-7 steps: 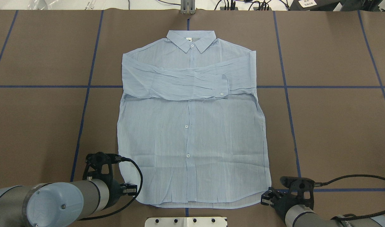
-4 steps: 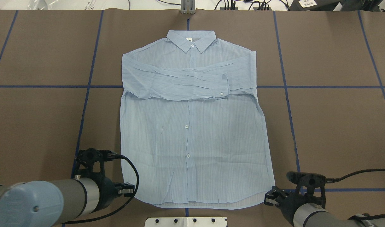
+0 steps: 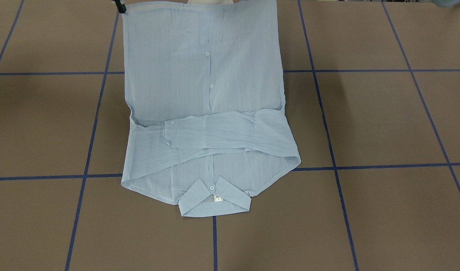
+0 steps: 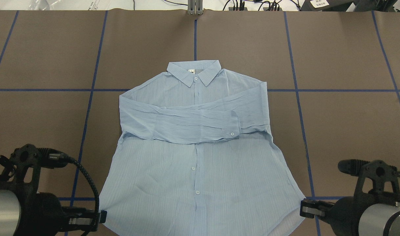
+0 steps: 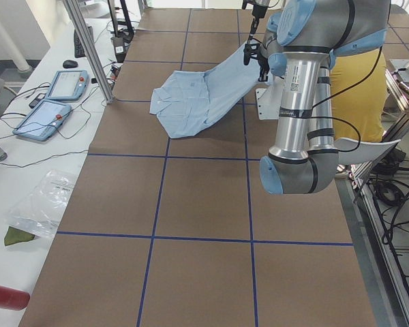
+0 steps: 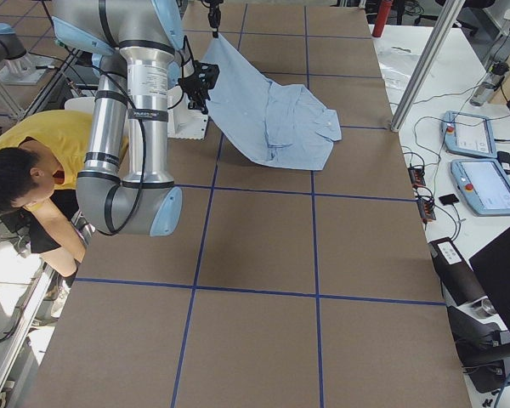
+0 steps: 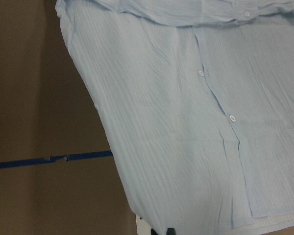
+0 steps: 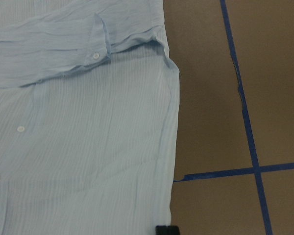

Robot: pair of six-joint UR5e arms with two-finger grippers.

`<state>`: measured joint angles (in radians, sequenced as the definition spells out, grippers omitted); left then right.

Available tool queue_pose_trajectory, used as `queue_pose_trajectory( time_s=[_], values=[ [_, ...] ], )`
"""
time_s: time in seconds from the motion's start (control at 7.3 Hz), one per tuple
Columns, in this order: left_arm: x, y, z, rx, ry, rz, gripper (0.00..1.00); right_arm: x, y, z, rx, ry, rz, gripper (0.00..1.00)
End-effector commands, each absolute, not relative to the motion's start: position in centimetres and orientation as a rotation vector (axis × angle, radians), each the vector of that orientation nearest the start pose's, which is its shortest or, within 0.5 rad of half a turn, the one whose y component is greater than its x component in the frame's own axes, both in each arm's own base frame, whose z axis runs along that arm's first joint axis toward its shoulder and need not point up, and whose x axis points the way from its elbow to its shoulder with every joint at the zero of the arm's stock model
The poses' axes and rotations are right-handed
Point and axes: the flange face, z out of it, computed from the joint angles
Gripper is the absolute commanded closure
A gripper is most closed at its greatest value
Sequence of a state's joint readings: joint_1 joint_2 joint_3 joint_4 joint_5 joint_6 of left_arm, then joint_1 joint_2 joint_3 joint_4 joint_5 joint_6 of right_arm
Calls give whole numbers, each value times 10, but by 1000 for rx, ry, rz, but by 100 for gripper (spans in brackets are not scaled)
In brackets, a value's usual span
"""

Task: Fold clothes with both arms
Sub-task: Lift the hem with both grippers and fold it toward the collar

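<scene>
Left gripper [image 4: 102, 217] and right gripper [image 4: 302, 209] are each clamping a hem corner of the shirt [image 4: 193, 157], holding the hem raised; its far half is lying on the table [image 4: 350, 59].

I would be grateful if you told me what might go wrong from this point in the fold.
1. The left gripper and right gripper each pinch only a hem corner of the thin shirt, which is held raised. One corner may slip out, and that side would drop.
2. The sleeves lie loose across the chest. Dragging the shirt or carrying the hem over could shift them and undo that fold.
</scene>
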<state>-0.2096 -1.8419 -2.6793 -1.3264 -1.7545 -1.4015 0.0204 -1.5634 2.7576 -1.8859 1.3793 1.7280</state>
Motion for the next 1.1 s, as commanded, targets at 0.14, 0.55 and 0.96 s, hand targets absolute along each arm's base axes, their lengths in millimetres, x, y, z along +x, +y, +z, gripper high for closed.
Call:
queue_pose_trajectory(
  time_s=[0.14,0.55,0.96],
  values=[
    [361,-248,139,150,997,4,100,-283,-215,182,202,-880,284,100],
    [388,-349,167,297,872,-122,100,-337,-349,179,351,-730,395,100],
    [415,-423,190,380,858,-218,100,-375,-435,217,406,-716,475,100]
  ],
)
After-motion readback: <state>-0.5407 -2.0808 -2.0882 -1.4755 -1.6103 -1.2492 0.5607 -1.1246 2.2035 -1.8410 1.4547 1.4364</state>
